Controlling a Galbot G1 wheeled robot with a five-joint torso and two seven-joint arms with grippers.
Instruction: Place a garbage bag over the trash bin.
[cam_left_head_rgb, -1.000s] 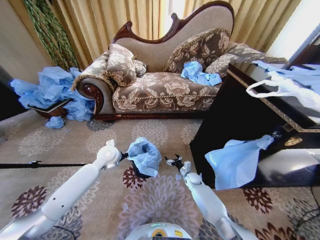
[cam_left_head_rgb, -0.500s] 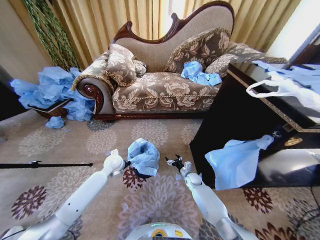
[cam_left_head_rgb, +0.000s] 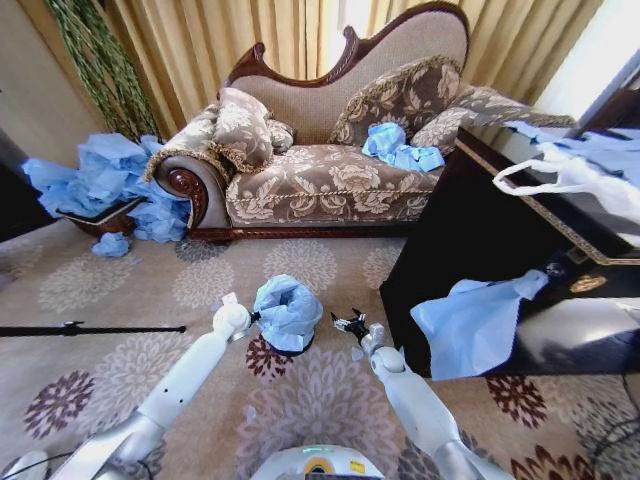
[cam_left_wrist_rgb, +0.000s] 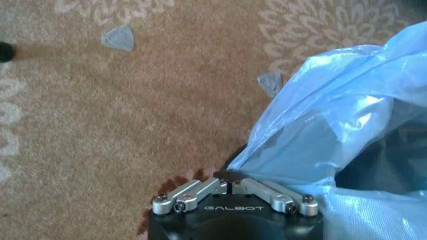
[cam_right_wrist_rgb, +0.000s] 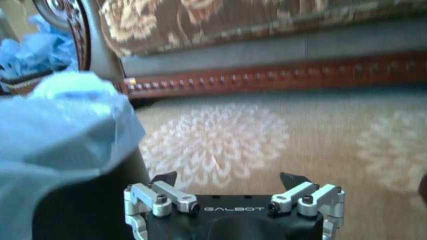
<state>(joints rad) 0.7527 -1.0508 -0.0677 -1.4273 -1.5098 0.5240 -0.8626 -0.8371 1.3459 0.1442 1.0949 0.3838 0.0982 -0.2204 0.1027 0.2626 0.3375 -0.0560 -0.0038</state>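
Over the last second the left arm has swung inward and drawn back slightly, and the garbage bag (cam_left_head_rgb: 287, 311) has come down with it: a moment ago the film stood higher and looser, with more dark bin wall showing below it, and now it sits lower and rounder over the mouth. That suggests the left side of the rim is nearly covered, so the task looks well advanced though not finished.

The left gripper (cam_left_wrist_rgb: 229, 176) has its jaws pressed together on a fold of the bag's edge at the bin's left side. The right gripper (cam_right_wrist_rgb: 230, 179) waits just to the right of the bin, jaws spread and holding nothing, apart from the film.

The trash bin (cam_left_head_rgb: 283, 346) stands upright on the patterned carpet (cam_left_head_rgb: 150, 300) in front of the sofa (cam_left_head_rgb: 330, 150), its long axis vertical and its mouth facing up. The bag is set into that mouth like a liner, its opening facing up around a hollow and its edge folded down over the rim; a narrow band of black wall remains visible under the hem.
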